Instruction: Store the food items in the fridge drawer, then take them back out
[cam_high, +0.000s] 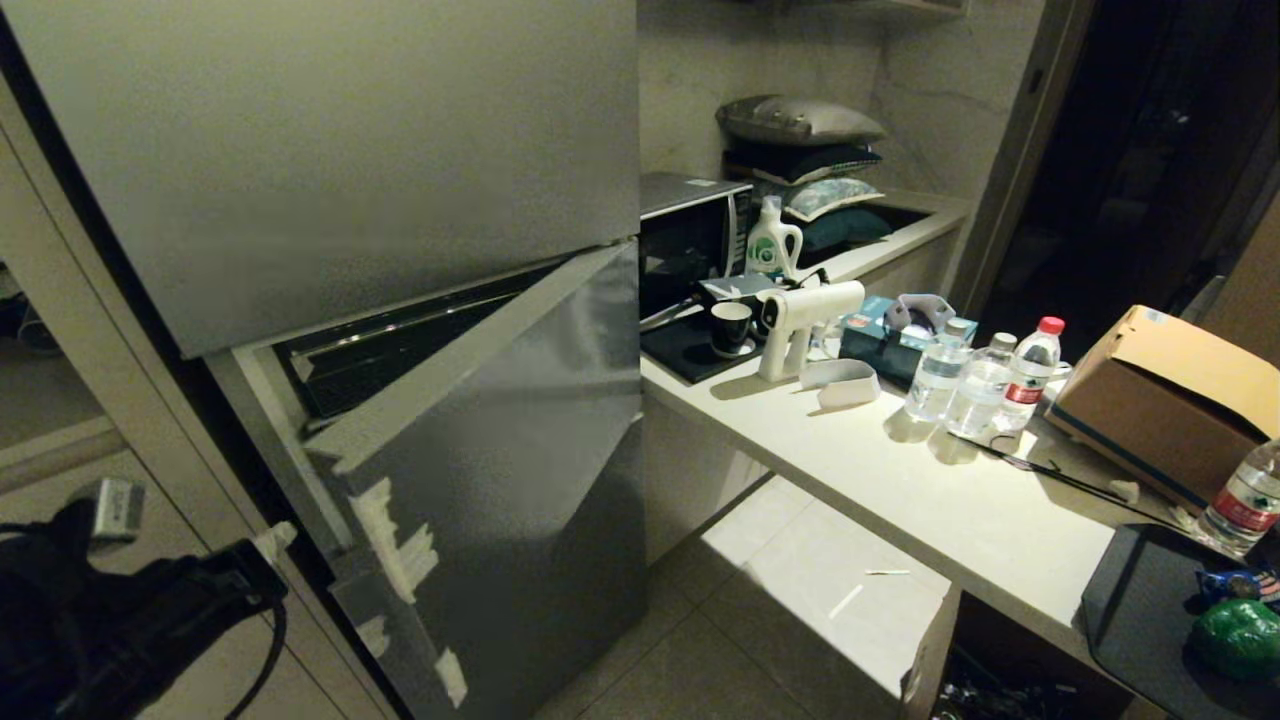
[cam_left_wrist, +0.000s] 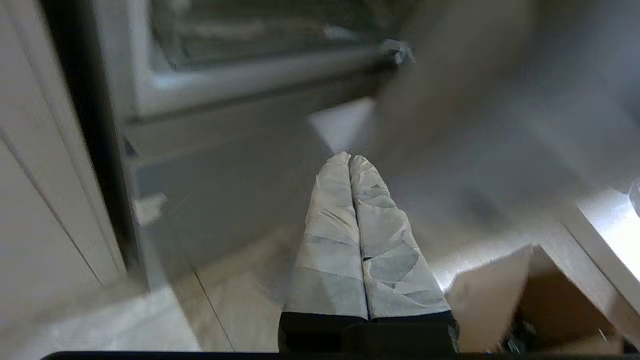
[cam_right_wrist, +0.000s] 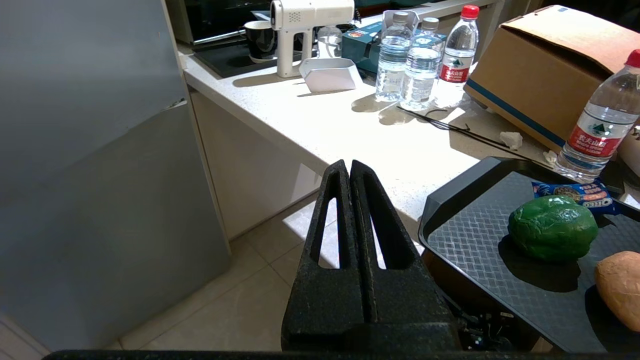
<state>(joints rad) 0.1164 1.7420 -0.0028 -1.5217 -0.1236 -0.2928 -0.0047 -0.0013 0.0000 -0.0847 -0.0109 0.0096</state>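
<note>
In the head view we see one fridge (cam_high: 330, 150) filling the left half of the frame, its lower door (cam_high: 500, 450) swung partly ajar so a dark gap shows at the top. The fridge drawer itself we cannot make out. Our left arm (cam_high: 120, 610) sits at the lower left of that frame, close to the door's edge. In the left wrist view the left gripper (cam_left_wrist: 350, 162) has its two taped fingers (cam_left_wrist: 330, 240) pressed together, holding nothing, with the pale fridge front blurred beyond it.

The right gripper (cam_right_wrist: 349, 167) shows in the right wrist view at lower centre, its two black fingers (cam_right_wrist: 385, 235) closed flat against each other and empty, above the tiled floor (cam_right_wrist: 240, 310).

One black tray (cam_right_wrist: 475, 235) lies at the lower right of that frame, on the counter's near end. On it we count two food items: one green bell pepper (cam_right_wrist: 552, 227) and one tan-orange lump (cam_right_wrist: 620, 290) cut off by the frame edge, close but apart. One blue snack packet (cam_right_wrist: 575, 192) lies just behind the pepper.

On the white counter (cam_high: 900, 490) we count four water bottles: three clustered (cam_high: 980, 385) at centre right of the head view and one (cam_high: 1245, 500) at the right edge beside one cardboard box (cam_high: 1170, 400). Further back stand one white spray gun (cam_high: 800, 320) and one black cup (cam_high: 730, 325).
</note>
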